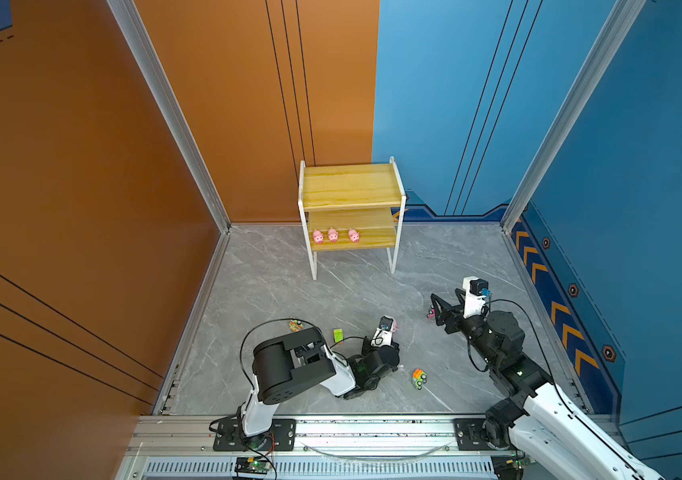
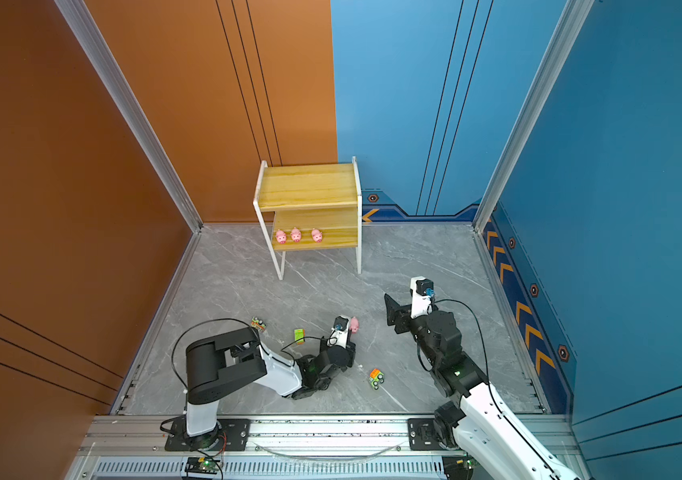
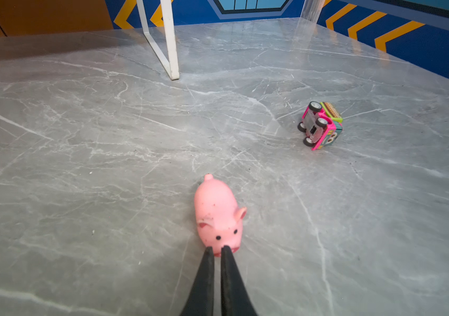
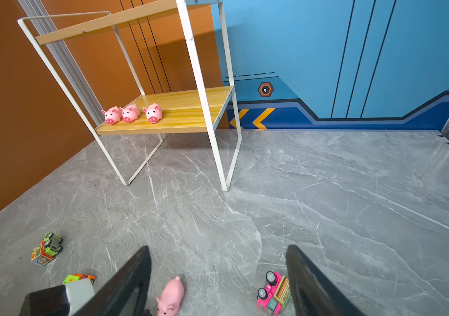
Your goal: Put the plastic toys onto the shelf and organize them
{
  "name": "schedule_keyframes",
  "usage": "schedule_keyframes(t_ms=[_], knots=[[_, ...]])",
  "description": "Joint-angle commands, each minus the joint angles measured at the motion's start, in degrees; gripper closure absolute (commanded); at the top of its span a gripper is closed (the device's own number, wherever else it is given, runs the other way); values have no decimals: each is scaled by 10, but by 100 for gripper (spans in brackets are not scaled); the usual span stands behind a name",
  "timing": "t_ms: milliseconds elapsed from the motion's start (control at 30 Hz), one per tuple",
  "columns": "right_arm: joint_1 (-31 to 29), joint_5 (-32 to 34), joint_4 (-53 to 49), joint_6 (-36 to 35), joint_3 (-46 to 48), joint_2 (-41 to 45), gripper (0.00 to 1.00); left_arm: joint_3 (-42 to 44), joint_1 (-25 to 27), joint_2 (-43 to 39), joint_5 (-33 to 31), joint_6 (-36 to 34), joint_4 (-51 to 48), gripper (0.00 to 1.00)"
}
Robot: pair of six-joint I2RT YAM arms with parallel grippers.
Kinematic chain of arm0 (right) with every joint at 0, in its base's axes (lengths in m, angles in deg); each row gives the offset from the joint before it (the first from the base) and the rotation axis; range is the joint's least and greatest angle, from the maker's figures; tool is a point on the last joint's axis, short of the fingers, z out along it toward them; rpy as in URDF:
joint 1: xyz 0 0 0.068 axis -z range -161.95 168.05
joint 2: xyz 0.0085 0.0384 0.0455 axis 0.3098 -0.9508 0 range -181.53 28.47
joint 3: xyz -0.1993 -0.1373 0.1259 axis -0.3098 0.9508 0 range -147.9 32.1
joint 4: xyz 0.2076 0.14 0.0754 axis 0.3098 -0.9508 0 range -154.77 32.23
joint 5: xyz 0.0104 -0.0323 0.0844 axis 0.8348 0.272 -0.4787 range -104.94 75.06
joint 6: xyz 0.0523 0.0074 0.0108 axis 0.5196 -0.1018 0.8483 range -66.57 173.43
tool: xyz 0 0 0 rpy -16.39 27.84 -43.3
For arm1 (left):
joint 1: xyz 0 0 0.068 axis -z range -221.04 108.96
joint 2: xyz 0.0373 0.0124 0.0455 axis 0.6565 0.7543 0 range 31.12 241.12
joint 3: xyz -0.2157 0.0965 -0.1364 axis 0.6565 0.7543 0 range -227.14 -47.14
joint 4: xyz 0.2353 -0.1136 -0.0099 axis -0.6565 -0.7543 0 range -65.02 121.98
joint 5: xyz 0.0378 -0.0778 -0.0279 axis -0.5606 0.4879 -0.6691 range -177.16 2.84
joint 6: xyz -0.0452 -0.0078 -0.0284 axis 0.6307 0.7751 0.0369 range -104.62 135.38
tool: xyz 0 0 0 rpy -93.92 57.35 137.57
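On the grey marble tabletop [image 1: 289, 291], the shelf [image 1: 349, 187] stands at the far centre, its top board bare and three pink pigs [image 1: 333, 235] lined up along the left end of its lower board. Your left gripper [image 3: 217, 250] reaches low across the near centre, its jaws nearly together but empty and starting to open, just by the snout of the fourth pig [image 3: 216, 216], which rests on the tabletop. That pig lies dead ahead of the fingers, its long axis in line with them, snout toward the gripper and tail pointing far, toward the shelf. There is no pinch yet, so your jaws must open wider and then close on the pig before any lift. Your right gripper [image 4: 217, 246] hovers to the right, jaws wide apart and holding nothing, with the tipped pink vehicle [image 4: 274, 294] on the tabletop just beside one finger; that arm is the nearer one to it. A green-and-orange vehicle [image 1: 419, 378] lies near right of the left arm, a small green vehicle [image 1: 338, 335] and an overturned vehicle [image 1: 295, 325] to its far left, all well apart from the shelf.
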Motion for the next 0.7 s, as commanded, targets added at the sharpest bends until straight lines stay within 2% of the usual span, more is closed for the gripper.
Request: schedule_keyframes(t_ms=[0, 67, 100, 567, 667], knots=[[4, -11, 18, 7, 5, 1, 22, 1, -6, -3, 35, -5, 7, 72], [4, -12, 18, 7, 5, 1, 22, -7, -8, 6, 37, 1, 7, 55], [5, -14, 18, 7, 5, 2, 22, -9, -7, 9, 33, 6, 6, 51], [6, -16, 18, 8, 7, 5, 22, -49, -13, 60, -23, 16, 6, 52], [6, -17, 18, 8, 7, 5, 22, -57, -15, 71, -25, 18, 5, 55]])
